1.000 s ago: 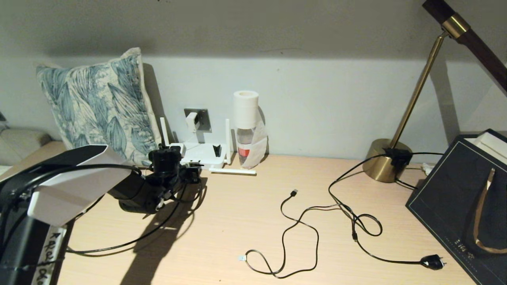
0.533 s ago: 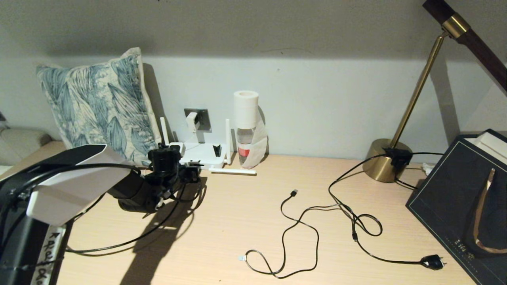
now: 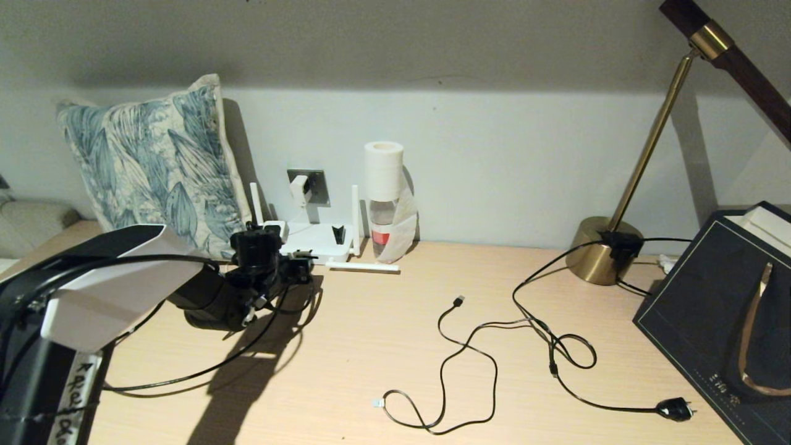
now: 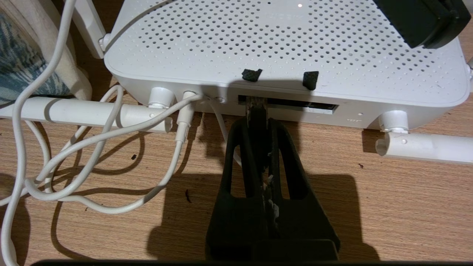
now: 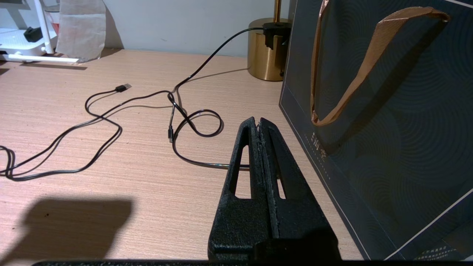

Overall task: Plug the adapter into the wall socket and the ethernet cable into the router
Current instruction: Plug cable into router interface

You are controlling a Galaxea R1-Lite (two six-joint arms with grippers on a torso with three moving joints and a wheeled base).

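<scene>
Against perforated white router [image 4: 281, 44], black claw [image 4: 257, 111]

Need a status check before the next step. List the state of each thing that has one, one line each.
adapter: plugged into the wall socket.
ethernet cable: connector at the router port, pinched in the left gripper.
left gripper: jaws shut on the connector.
right gripper: jaws shut, empty, over the desk.
lamp plug: unplugged, on the desk.

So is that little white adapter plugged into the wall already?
Plugged in: the adapter sits on the wall socket, its white cord hanging down to the router.
</scene>
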